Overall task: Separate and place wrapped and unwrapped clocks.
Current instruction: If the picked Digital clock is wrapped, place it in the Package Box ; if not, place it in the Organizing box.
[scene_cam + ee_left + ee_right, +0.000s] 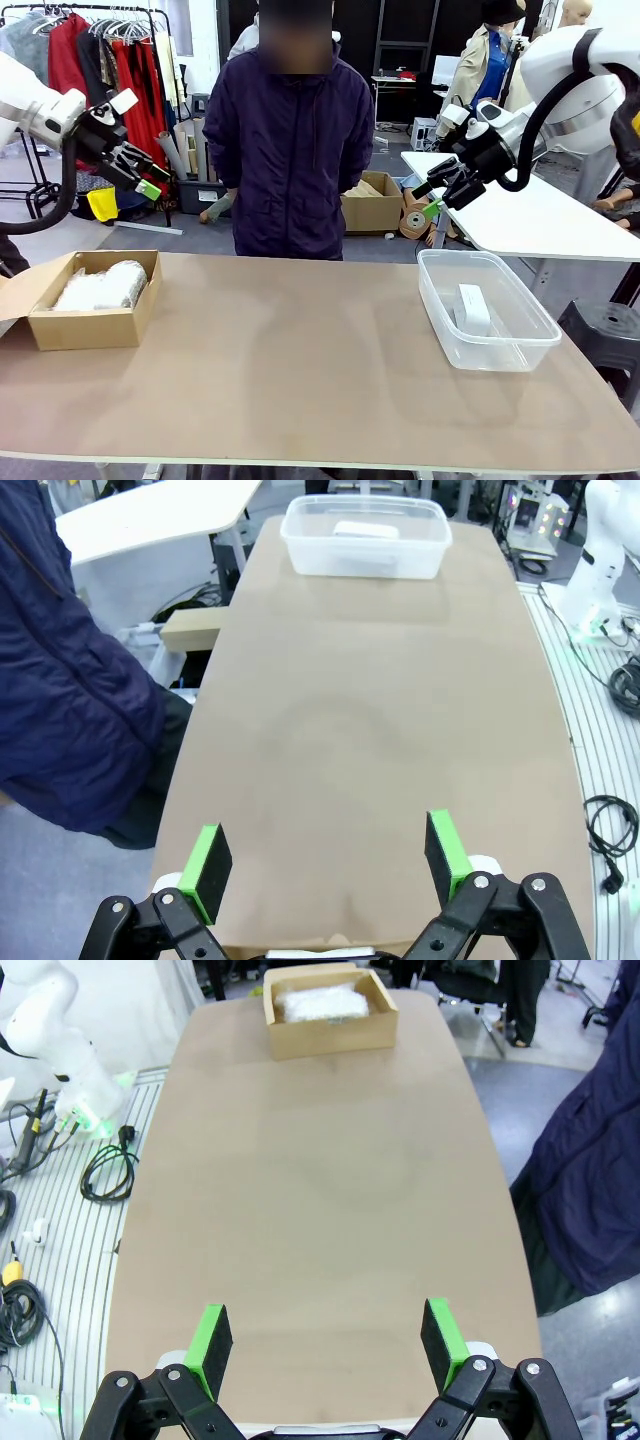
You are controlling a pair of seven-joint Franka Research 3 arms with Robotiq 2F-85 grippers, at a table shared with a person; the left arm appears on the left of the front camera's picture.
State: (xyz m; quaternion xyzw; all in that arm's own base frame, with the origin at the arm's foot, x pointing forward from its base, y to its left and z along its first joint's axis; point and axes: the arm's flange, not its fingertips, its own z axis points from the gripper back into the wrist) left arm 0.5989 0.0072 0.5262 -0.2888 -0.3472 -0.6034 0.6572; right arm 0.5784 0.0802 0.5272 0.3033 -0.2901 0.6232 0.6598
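Crinkly white wrapped bundles [103, 285] lie inside an open cardboard box [88, 326] at the table's left end; the same bundles [320, 1002] fill the box [330, 1032] in the right wrist view. A bare smooth white clock block [473, 308] rests in a clear plastic tub [487, 345] on the right, and the block [366, 529] sits in the tub [365, 558] far off in the left wrist view. My left gripper [150, 183] hangs open above the box. My right gripper [436, 199] is raised above the tub, open and empty.
A person in a dark jacket [290, 140] stands at the far side with hands behind the back. The brown tabletop [290, 370] stretches bare between box and tub. A white table [540, 215] stands behind on the right, and cables [105, 1165] lie on the floor.
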